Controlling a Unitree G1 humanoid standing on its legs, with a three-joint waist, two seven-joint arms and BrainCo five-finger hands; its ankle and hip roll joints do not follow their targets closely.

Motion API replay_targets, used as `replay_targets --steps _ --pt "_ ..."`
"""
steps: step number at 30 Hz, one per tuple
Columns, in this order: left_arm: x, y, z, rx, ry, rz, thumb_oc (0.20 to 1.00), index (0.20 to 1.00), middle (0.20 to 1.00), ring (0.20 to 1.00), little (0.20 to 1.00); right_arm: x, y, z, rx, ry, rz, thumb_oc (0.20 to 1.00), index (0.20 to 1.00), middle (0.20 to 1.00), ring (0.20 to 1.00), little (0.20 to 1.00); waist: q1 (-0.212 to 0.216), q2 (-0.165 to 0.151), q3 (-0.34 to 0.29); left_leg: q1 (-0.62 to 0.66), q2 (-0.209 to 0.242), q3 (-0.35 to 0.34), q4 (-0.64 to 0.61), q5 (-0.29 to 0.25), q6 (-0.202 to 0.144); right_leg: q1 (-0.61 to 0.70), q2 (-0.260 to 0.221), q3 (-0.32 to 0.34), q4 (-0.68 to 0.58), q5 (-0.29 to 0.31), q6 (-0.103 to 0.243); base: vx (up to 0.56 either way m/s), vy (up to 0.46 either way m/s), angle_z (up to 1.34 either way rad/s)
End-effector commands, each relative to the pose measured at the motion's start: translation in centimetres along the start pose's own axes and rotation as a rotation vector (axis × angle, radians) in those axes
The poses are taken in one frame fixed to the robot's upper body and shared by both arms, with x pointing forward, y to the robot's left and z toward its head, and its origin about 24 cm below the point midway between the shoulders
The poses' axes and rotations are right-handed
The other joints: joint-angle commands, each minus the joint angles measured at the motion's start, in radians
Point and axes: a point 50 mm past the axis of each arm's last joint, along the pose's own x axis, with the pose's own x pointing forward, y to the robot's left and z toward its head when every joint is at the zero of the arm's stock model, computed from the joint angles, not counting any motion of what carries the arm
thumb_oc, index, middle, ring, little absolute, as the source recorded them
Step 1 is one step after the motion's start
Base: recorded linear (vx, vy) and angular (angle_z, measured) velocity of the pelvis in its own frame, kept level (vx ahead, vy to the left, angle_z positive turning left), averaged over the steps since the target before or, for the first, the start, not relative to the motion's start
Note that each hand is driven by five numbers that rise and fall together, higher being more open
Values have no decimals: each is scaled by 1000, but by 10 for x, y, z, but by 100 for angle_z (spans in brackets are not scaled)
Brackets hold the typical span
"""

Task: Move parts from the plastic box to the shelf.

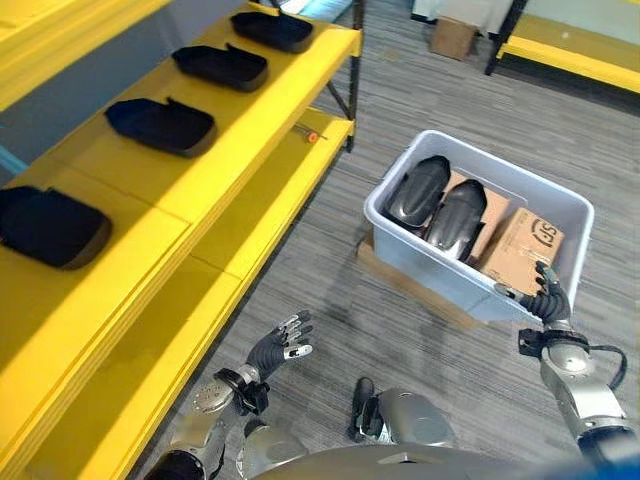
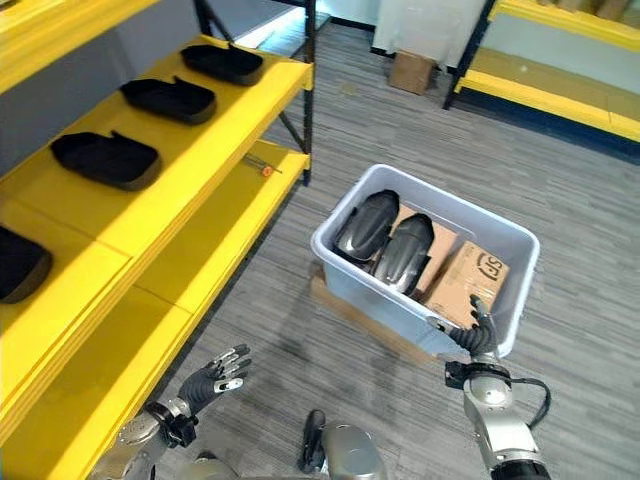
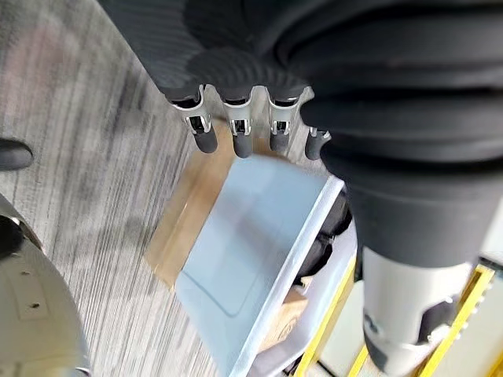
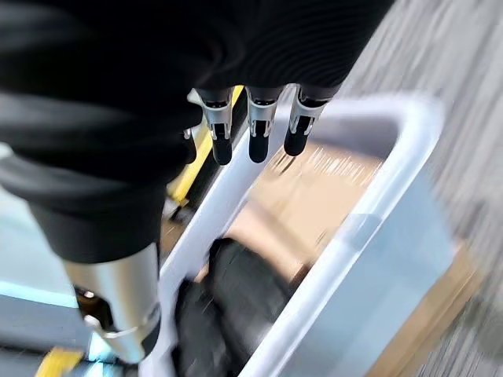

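Observation:
A pale plastic box stands on the floor on a flat sheet of cardboard. Inside lie two glossy dark parts side by side, beside a brown carton. Several more black parts rest in a row on the yellow shelf at the left. My right hand hovers at the box's near right corner, fingers straight and holding nothing; its wrist view shows the box rim and the brown carton just beyond the fingers. My left hand is low over the floor, open and empty, left of the box.
The lower yellow shelf board juts out near my left arm, with a small orange-tipped tool on it further back. A cardboard box sits on the floor far off. Another yellow rack stands at the far right.

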Motion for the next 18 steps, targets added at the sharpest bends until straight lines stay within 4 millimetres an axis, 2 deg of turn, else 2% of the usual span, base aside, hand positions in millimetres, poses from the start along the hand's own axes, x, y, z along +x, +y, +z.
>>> replay_targets --steps 1,2,3,4,6,8,9,10,12,14,15,18 --pt "2 0 24 -57 -139 19 1000 1000 1000 1000 1000 9 6 38 45 -178 53 1000 1000 1000 1000 1000 49 -1 16 -92 -21 -156 -8 -49 -70 96 -140 -33 -134 102 169 95 -149 -69" --pt "1 2 25 -59 -151 34 1000 1000 1000 1000 1000 9 11 38 32 -188 77 1000 1000 1000 1000 1000 60 2 14 -91 -48 -207 -7 -66 -64 95 -140 -18 -138 104 168 57 -111 -62" --pt "-1 4 25 -62 -160 50 1000 1000 1000 1000 1000 8 17 38 19 -196 110 1000 1000 1000 1000 1000 76 5 12 -105 -83 -261 -2 -68 -43 88 -133 1 -152 126 155 70 -104 -112" --pt "-3 6 23 -63 -160 60 1000 1000 1000 1000 1000 7 22 36 9 -197 137 1000 1000 1000 1000 1000 88 5 6 -111 -126 -310 13 -96 -32 92 -133 27 -171 137 155 78 -104 -141" --pt "-6 9 22 -67 -161 65 1000 1000 1000 1000 1000 5 26 32 9 -189 166 1000 1000 1000 1000 1000 90 11 -2 -117 -198 -325 34 -144 -12 107 -133 49 -210 158 159 131 -64 -137" --pt "-7 11 20 -60 -149 61 1000 1000 1000 1000 1000 1 34 27 10 -179 189 1000 1000 1000 1000 1000 78 19 -18 -109 -248 -308 7 -170 6 107 -135 62 -234 178 167 125 -17 -54" --pt "-7 11 19 -48 -140 55 1000 1000 1000 1000 1000 -1 38 25 4 -176 197 1000 1000 1000 1000 1000 73 23 -24 -103 -270 -302 -19 -181 15 104 -136 67 -236 185 174 260 44 -17" --pt "-6 10 15 -35 -112 41 1000 1000 1000 1000 1000 -7 49 18 10 -150 223 1000 1000 1000 1000 1000 70 45 -32 -92 -319 -327 -129 -152 25 112 -116 87 -246 186 189 291 65 -6" --pt "-4 7 14 -23 -106 32 1000 1000 1000 1000 1000 -13 57 15 12 -140 248 1000 1000 1000 1000 1000 80 54 -34 -119 -333 -369 -186 -105 24 123 -98 114 -256 185 190 245 71 -11" --pt "-3 5 14 -25 -106 26 1000 1000 1000 1000 1000 -14 59 14 12 -137 263 1000 1000 1000 1000 1000 89 53 -30 -142 -334 -401 -196 -82 19 139 -90 135 -261 178 188 228 133 -71" --pt "-3 4 13 -54 -120 36 1000 1000 1000 1000 1000 -17 66 16 -9 -143 329 1000 1000 1000 1000 1000 121 48 -21 -198 -332 -498 -176 -60 19 161 -79 176 -250 151 175 326 241 -80" --pt "-4 4 12 -55 -121 36 1000 1000 1000 1000 1000 -18 70 20 -13 -156 371 1000 1000 1000 1000 1000 126 39 -22 -196 -329 -486 -152 -74 23 168 -78 172 -238 137 168 174 165 -119"
